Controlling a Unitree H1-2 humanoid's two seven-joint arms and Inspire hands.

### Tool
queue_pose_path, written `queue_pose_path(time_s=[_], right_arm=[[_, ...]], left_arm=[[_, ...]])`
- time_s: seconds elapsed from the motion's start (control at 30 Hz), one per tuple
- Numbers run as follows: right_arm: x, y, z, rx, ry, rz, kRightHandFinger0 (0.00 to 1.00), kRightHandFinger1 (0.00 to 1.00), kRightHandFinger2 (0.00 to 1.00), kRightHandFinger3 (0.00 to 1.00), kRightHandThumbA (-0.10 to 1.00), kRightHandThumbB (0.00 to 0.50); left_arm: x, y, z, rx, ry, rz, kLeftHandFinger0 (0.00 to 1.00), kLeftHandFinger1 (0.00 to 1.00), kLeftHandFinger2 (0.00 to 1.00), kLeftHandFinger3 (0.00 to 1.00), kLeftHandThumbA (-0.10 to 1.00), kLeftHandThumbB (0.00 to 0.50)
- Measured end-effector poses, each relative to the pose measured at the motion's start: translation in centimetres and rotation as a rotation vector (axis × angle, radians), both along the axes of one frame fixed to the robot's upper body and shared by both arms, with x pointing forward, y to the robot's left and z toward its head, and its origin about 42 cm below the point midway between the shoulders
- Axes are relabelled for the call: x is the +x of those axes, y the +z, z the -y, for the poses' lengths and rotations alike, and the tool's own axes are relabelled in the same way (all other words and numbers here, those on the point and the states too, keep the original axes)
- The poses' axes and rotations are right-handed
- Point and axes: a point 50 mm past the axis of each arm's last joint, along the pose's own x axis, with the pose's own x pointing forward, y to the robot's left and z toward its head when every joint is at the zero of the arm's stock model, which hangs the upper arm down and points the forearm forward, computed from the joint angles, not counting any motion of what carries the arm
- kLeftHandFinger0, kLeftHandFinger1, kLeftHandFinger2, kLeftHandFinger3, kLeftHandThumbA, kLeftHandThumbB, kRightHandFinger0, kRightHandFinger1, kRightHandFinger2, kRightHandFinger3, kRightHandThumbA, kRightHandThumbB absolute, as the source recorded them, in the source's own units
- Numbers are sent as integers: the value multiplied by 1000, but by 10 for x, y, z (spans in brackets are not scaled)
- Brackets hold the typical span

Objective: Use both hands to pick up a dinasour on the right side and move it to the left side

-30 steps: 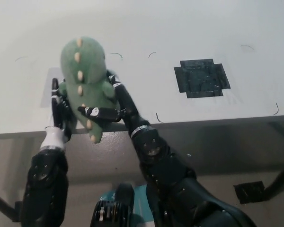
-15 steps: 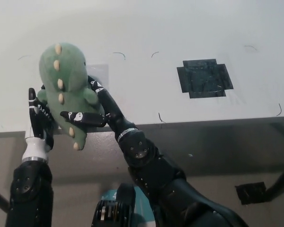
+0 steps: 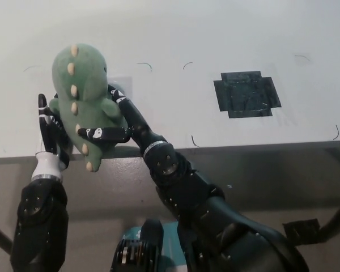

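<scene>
Nearest, the right hand [image 3: 122,122] presses the dino [image 3: 84,99] from its right side, fingers wrapped partway round the belly and back, one lying flat across the front. The left hand [image 3: 50,129] sits against the dino's other flank, its fingers upright and only slightly curled, so the toy is squeezed between the two hands, not gripped by either alone. The dino is upright, tail hanging past the table [image 3: 215,34] edge, held over the table's left part by the near edge.

Over the last second the hands and dino have swung leftward, then edged back a little to the right and up. That likely means the carry is about done and what remains is to lower and let go.

Farther off, a dark square patch [image 3: 246,93] lies well to the right.
</scene>
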Motion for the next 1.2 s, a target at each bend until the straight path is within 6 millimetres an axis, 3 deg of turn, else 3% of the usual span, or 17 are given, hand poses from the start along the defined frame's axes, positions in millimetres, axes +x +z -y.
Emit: queue_pose_path(time_s=[0.13,0.2,0.37,0.43,0.53,0.57,0.6,0.87,1.07,1.2], right_arm=[[3,1,4,-10,-9,-6,1000,1000,1000,1000,1000,128],[4,2,4,-11,-12,-7,1000,1000,1000,1000,1000,164],[6,2,6,-12,-13,-11,1000,1000,1000,1000,1000,170],[7,3,7,-11,-11,-12,1000,1000,1000,1000,1000,208],[9,3,12,-13,-9,-13,1000,1000,1000,1000,1000,265],[10,3,13,-14,-9,-11,1000,1000,1000,1000,1000,270],[11,4,15,-14,-8,-8,1000,1000,1000,1000,1000,239],[19,7,33,-9,-7,13,1000,1000,1000,1000,1000,209],[24,13,44,-8,3,38,1000,1000,1000,1000,1000,232],[24,11,50,-4,7,43,1000,1000,1000,1000,1000,216]], left_arm=[[8,3,2,2,-9,-13,1000,1000,1000,1000,1000,119],[11,4,2,2,-11,-16,1000,1000,1000,1000,1000,123],[13,5,3,2,-14,-19,1000,1000,1000,1000,1000,118],[13,5,4,2,-15,-20,1000,1000,1000,1000,1000,139],[13,5,4,2,-17,-21,1000,1000,1000,1000,1000,229],[13,5,4,0,-17,-22,1000,1000,1000,1000,1000,236],[13,6,4,-3,-17,-25,1000,1000,1000,1000,1000,263],[13,11,3,-10,-24,-44,1000,1000,1000,1000,1000,312],[10,14,-4,-3,-37,-43,1000,1000,1000,1000,1000,303],[7,12,-8,0,-47,-41,1000,1000,1000,1000,1000,284]])
